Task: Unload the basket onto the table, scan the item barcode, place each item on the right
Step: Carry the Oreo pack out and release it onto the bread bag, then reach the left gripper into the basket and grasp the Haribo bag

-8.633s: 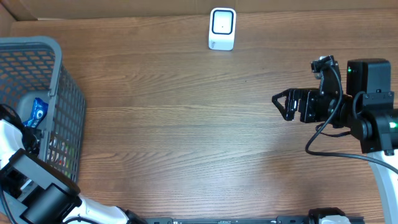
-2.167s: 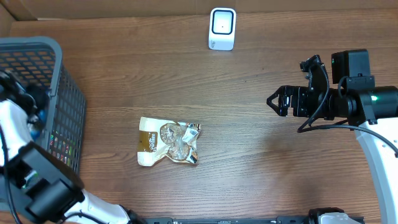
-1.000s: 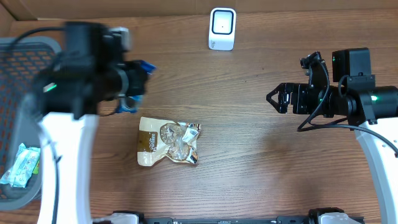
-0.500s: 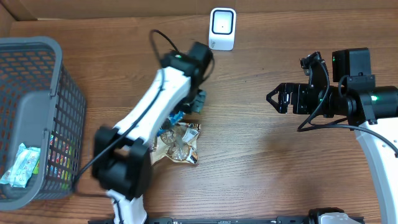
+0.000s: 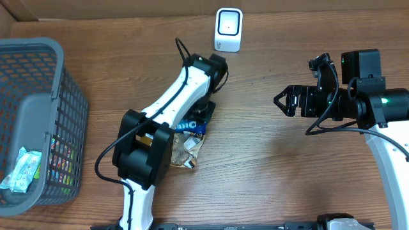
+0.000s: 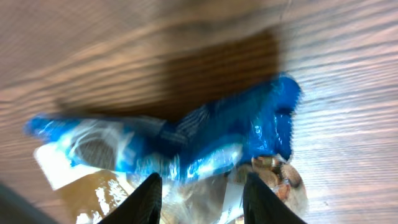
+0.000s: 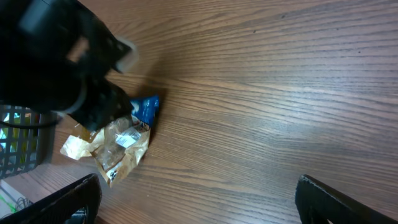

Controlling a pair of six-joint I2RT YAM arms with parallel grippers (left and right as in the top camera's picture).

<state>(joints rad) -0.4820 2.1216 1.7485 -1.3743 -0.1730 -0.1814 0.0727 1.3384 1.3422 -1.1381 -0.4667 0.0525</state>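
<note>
Since the frame of half a second back, my left arm has reached further over the middle of the table, and the blue packet that it carried across from the basket on the left now sits low against the wood. It partly overlaps the far edge of the brown snack bag. My left gripper shows its fingers parted with the packet beyond their tips. The wrist view is smeared, so I think it is released rather than pinched, but I would not swear to it. My right gripper hangs spread wide and empty, well off to the right. The scanner stands at the far edge, apart from both bags. The risk I see is that a pick could snag both overlapping bags, or the slick film could slip. The barcode may also lie face down.
</note>
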